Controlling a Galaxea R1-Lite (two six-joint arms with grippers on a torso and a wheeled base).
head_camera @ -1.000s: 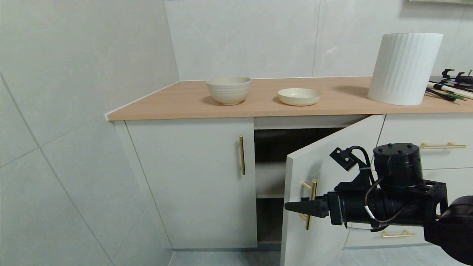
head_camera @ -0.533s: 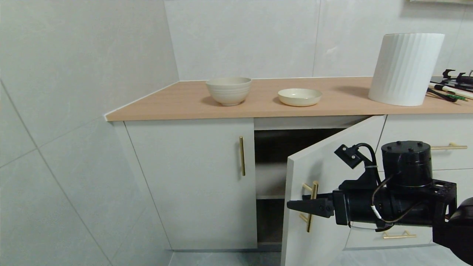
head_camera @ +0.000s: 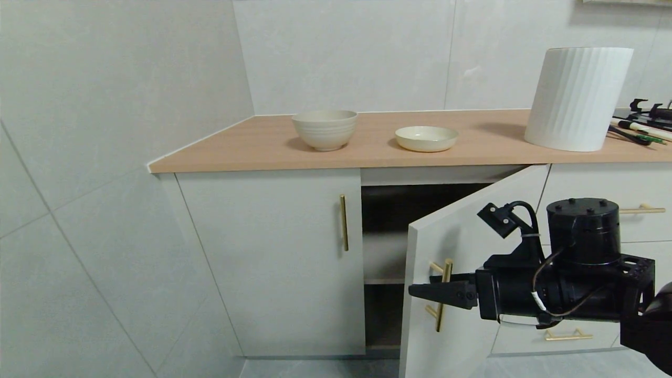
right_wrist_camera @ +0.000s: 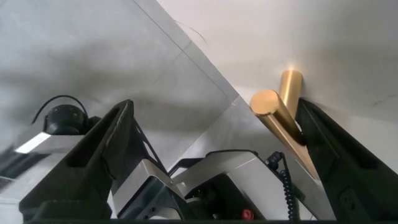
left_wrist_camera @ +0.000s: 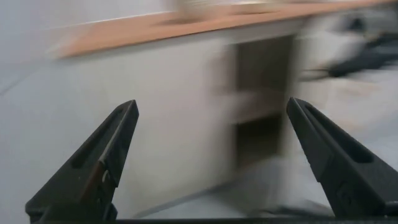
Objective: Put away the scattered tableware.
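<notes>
Moved: right gripper (head_camera: pixel 420 291) has edged slightly rightward.
Right gripper: fingers apart, one vertical gold handle (head_camera: pixel 444 294) between them, lower right.
Left gripper (left_wrist_camera: pixel 211 102): fingers apart.
Tableware: one bowl (head_camera: pixel 325 128), one dish (head_camera: pixel 426 138), mouths up, upper centre on countertop (head_camera: pixel 252 147).

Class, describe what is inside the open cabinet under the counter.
Inside the cabinet a pale shelf shows, with dark space above and below it. The open door hides the interior's right side, so anything there cannot be seen.
</notes>
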